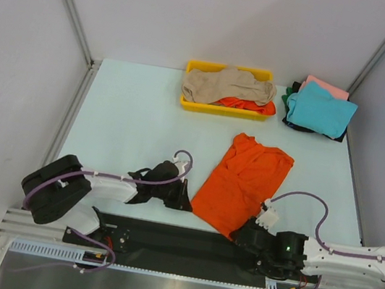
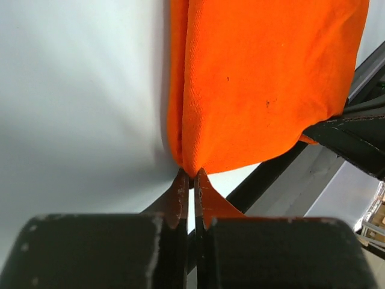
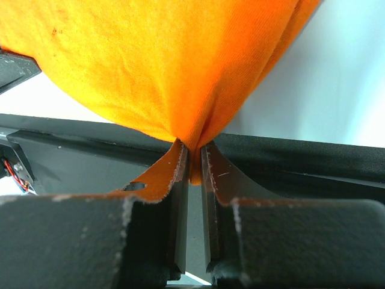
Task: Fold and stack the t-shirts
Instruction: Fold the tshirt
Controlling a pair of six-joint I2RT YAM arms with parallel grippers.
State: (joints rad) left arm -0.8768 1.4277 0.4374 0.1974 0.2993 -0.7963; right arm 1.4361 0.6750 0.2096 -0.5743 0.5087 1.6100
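left pincer (image 2: 192,176) pinching orange t-shirt (image 1: 245,182) edge | right pincer (image 3: 194,153) clamped on same soft knit (folded, rumpled)

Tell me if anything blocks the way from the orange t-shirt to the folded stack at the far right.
Nothing visible does: only bare pale table lies between the bright orange cloth t-shirt and the teal-topped stack of folded shirts.

Robotics lab test cell, not a home or shop: pale table (image 1: 130,120) boxed in by plain white panels (image 1: 220,17) w/ aluminium frame posts (image 1: 69,4). Left arm (image 1: 109,186) & right arm (image 1: 350,261) sit on a black base plate (image 1: 185,240) at the near edge, w/ purple cables (image 1: 305,195) & bare wiring (image 3: 15,171) exposed. Props on the table: orange t-shirt (image 1: 245,182) & yellow tray (image 1: 198,106).
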